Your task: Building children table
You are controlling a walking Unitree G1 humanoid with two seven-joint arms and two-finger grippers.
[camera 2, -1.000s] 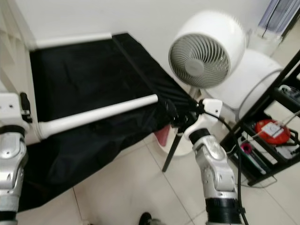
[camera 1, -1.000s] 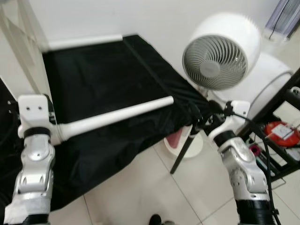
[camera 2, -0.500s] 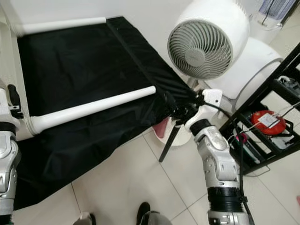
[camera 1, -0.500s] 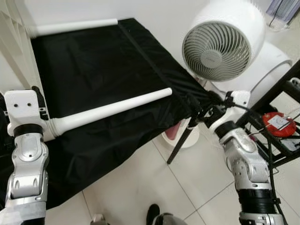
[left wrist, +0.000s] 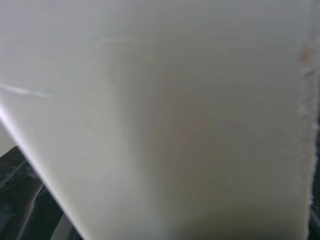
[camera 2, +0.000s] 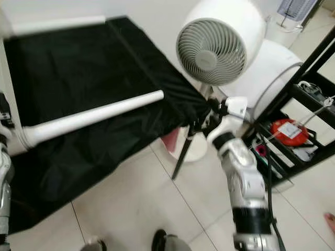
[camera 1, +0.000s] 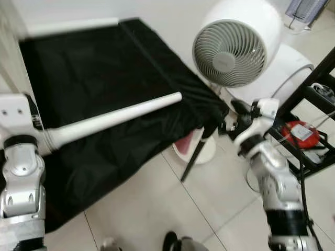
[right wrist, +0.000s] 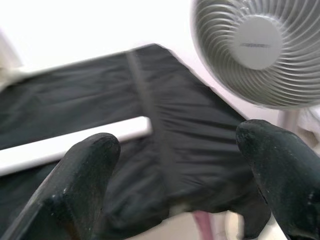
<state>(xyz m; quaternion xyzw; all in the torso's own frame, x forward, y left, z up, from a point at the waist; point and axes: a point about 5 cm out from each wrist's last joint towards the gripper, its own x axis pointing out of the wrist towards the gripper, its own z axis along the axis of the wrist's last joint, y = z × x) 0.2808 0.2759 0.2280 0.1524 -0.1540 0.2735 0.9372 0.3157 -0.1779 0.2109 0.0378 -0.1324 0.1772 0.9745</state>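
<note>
Right wrist view shows my right gripper [right wrist: 175,185] with fingers spread wide and empty, near the corner of the black cloth [camera 1: 104,94] beside the fan [camera 1: 235,49]. My left gripper's fingers I cannot tell; its wrist camera sits against the flat white panel; the white tube [camera 1: 112,120] lies across the cloth. I judge the tube light, stiff and rather smooth, the cloth soft; I would grasp the tube near its free end.

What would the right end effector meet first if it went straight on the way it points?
Most likely the black cloth: the open right end effector faces its gathered corner, with the white pole lying further in. Depth is unclear, so how near the cloth lies is uncertain.
</note>
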